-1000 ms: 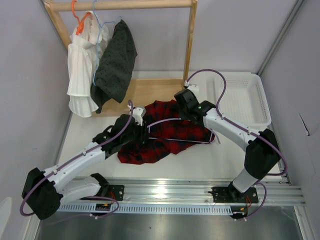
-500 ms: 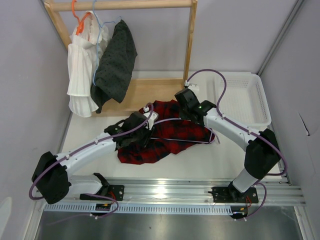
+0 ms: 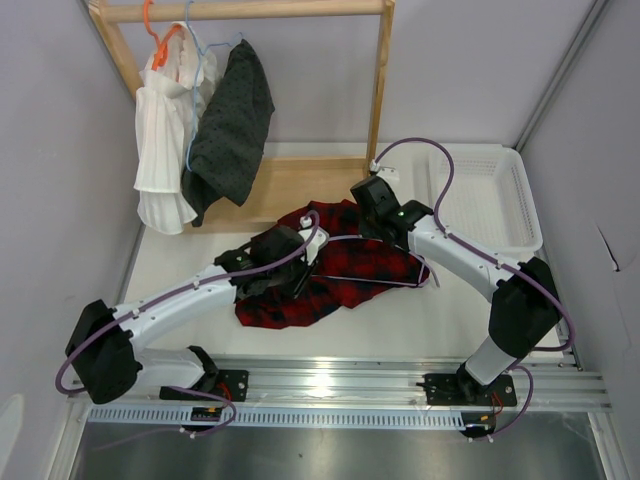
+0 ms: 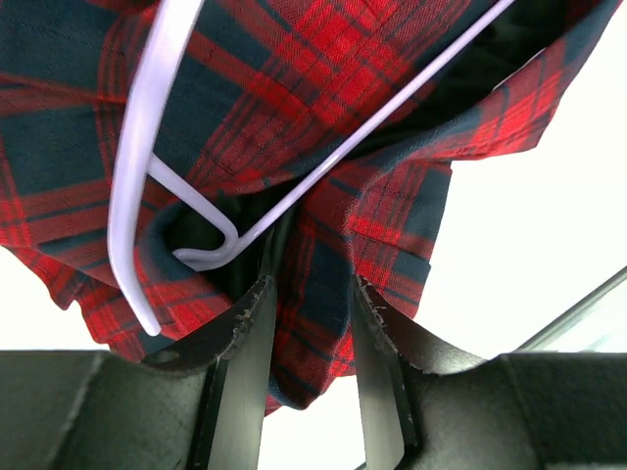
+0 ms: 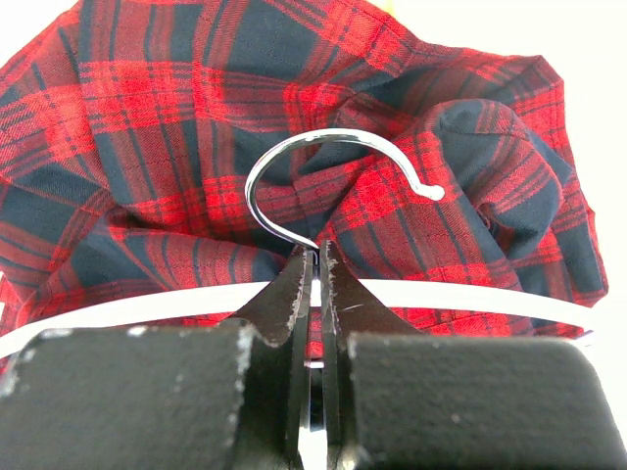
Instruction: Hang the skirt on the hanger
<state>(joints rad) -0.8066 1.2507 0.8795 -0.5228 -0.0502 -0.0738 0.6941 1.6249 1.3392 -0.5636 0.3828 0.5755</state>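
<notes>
Skirt: the skirt (image 3: 330,272) lay crumpled in a heap on the white table (image 3: 180,275), just in front of the base of the wooden rack (image 3: 378,90), nearer its right post.
Hanger: the hanger (image 4: 132,147) lay across the skirt, in front of the rack. Its lilac bars rested on the checked cloth. Its silver hook curved over the folds. One bent corner sat in a dark hollow of the cloth.
Left gripper: the left gripper (image 4: 312,294) stood at the side of the heap towards the rack's left post. Its fingers were partway apart, not yet clamped on the skirt's edge, which lay between and beyond them.
Right gripper: the right gripper (image 5: 315,259) stood at the edge of the heap nearest the rack. Its fingers were pressed together on the hanger's neck, just under the hook.
Rack load: a white pleated garment (image 3: 165,150) on an orange hanger (image 3: 150,25) and a dark dotted garment (image 3: 230,125) on a pale blue hanger (image 3: 195,90) hung at the rack's left end.
Basket: a white basket (image 3: 480,195) sat beside the rack's right post.
</notes>
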